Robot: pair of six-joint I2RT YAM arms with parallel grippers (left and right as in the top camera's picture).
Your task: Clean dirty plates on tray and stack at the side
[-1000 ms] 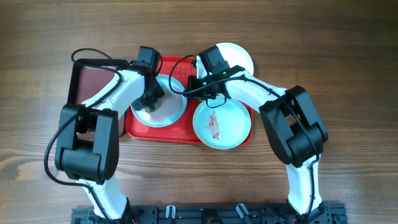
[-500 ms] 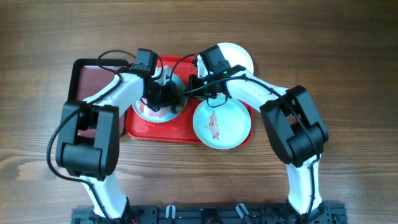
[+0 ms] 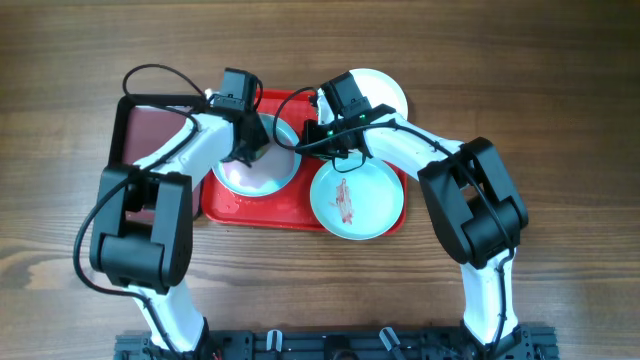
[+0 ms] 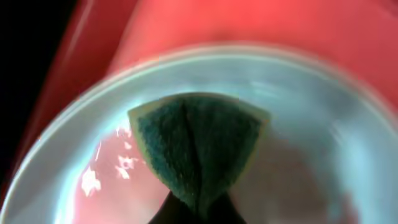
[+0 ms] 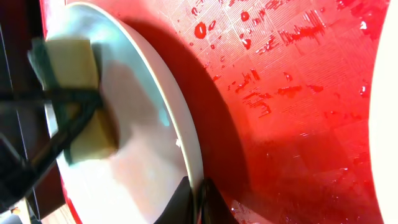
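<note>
The tray (image 3: pixel 222 203) lies at the centre of the tabletop (image 3: pixel 560 60), with a dark maroon tray (image 3: pixel 140 125) just beside it on the left.

The left plate (image 3: pixel 240 180) rests on the tray's left half. A thin pink film shows on its surface in the left wrist view.

The left gripper (image 4: pixel 196 210) has its fingers closed on a folded sponge (image 4: pixel 199 140), green face out. The sponge is pressed against the inside of the left plate.

The right gripper (image 5: pixel 195 190) has its fingers pinched on the rim of the left plate at its right edge.

The smeared plate (image 3: pixel 372 205), pale blue-green with a red streak, lies over the tray's right end.

The rear plate (image 3: pixel 385 92), white, lies at the tray's far right corner, partly off it.
</note>
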